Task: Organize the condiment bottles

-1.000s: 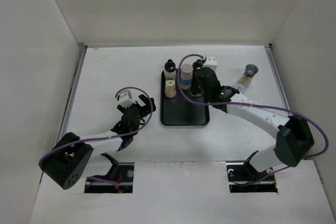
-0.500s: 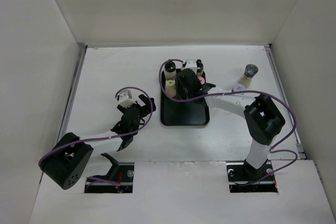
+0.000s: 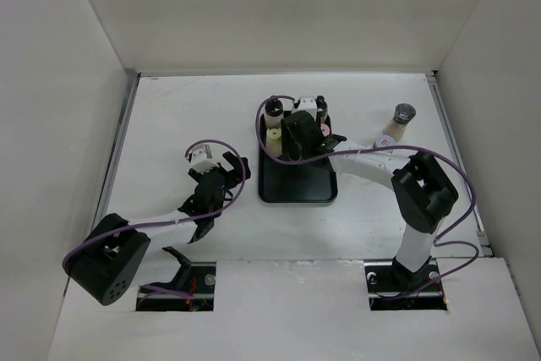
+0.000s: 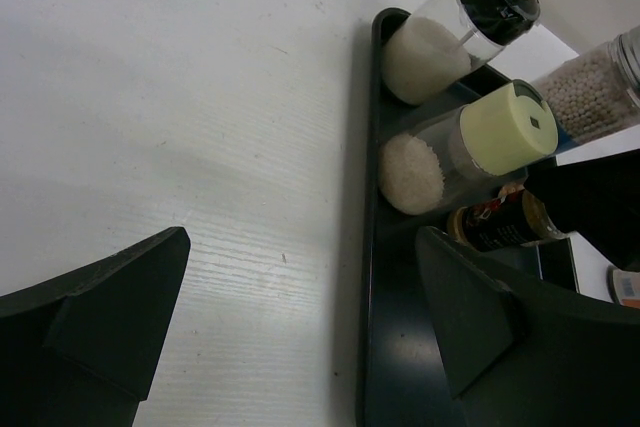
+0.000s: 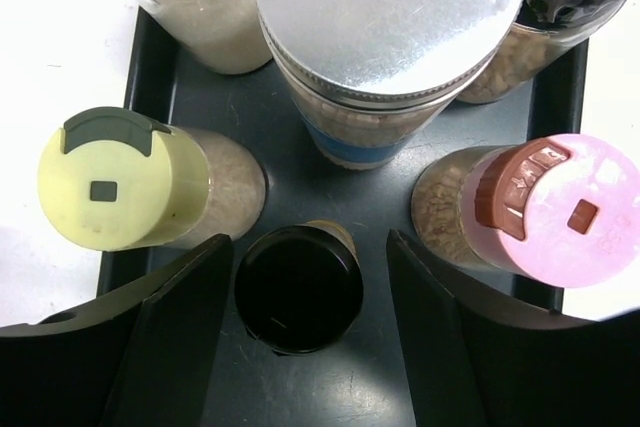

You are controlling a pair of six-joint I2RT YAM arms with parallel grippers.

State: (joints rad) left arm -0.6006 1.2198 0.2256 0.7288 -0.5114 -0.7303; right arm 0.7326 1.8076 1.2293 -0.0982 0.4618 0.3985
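Condiment bottles (image 5: 390, 17) holding cream grains crowd the far end of the black tray (image 5: 300, 387); a grey-capped bottle (image 3: 403, 120) stands outside it, to the right. The right gripper (image 5: 310, 247), jaws parted, loosely straddles a black-capped bottle (image 5: 298, 292); the left gripper (image 4: 300, 247) gapes empty. Labels are mostly hidden

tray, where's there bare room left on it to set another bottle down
The near half of the tray is bare, bordered by its front rim and the bottle cluster. The strip of table between the tray's left wall and the left hand is also free. Crowded: the tray's far end, under the right hand.
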